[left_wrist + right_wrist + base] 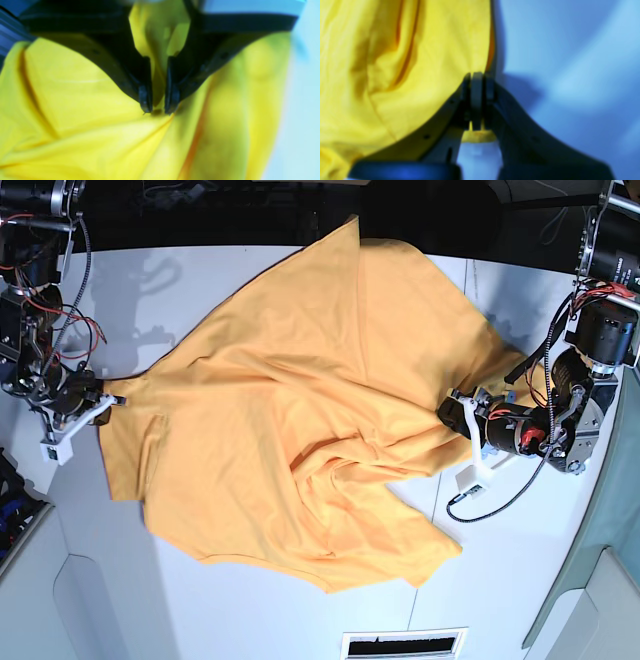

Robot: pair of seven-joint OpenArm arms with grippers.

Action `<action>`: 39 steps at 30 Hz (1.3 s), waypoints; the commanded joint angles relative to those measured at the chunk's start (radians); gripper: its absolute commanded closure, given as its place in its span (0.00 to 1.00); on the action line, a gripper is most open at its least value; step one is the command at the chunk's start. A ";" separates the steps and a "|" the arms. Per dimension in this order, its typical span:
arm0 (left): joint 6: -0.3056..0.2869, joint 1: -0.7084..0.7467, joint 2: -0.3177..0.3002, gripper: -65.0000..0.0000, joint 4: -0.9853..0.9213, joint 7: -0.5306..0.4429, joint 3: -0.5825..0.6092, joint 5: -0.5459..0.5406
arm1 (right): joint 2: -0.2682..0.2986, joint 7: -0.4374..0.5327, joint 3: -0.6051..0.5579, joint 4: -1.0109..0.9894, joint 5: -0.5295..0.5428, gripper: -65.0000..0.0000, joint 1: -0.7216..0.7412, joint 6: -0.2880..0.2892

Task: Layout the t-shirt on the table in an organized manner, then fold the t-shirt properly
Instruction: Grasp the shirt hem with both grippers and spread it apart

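The t-shirt (300,410) lay rumpled across the middle of the table (200,610), stretched between the two arms, with a knot of folds bunched just inward of the left gripper (462,412) and a smoother spread running out to the right gripper (108,402); in the left wrist view the left gripper (158,110) was pinched on a ridge of the yellow cloth, its tips nearly together with fabric rising between them; in the right wrist view the right gripper (477,100) was clamped flat on the very edge of the t-shirt (407,75), a sliver of cloth showing behind its pads, bare surface off to its far side; the step in hand looked like the spreading-out, and to do it well the two grips would best draw apart evenly and low, so the tension ran straight through the cloth and pulled the creases near the left gripper flat instead of dragging the whole garment sideways; the right grip sat on a thin margin, so a sharp tug could slip it free, and a slow pull seemed wiser; as for room, there was open white table ahead of and below both grippers, plenty on the near side beneath the hem; behind the right gripper the table edge was close, so little travel remained outward there; the far corner of the shirt already reached the table's back edge, and pulling it that way risked spilling cloth over
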 commanded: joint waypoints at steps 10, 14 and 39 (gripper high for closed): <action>0.019 -0.028 0.096 0.79 -0.013 -0.018 -0.003 0.163 | 0.003 -0.053 0.242 0.233 0.207 1.00 -0.257 0.097; 0.019 -0.033 0.146 0.79 -0.013 -0.025 -0.003 0.189 | -0.026 -0.063 0.321 0.299 0.245 1.00 -0.371 0.106; -0.023 -0.033 -0.047 0.79 0.264 0.098 -0.003 -0.192 | -0.063 -0.090 0.388 0.523 0.352 0.67 -0.341 0.137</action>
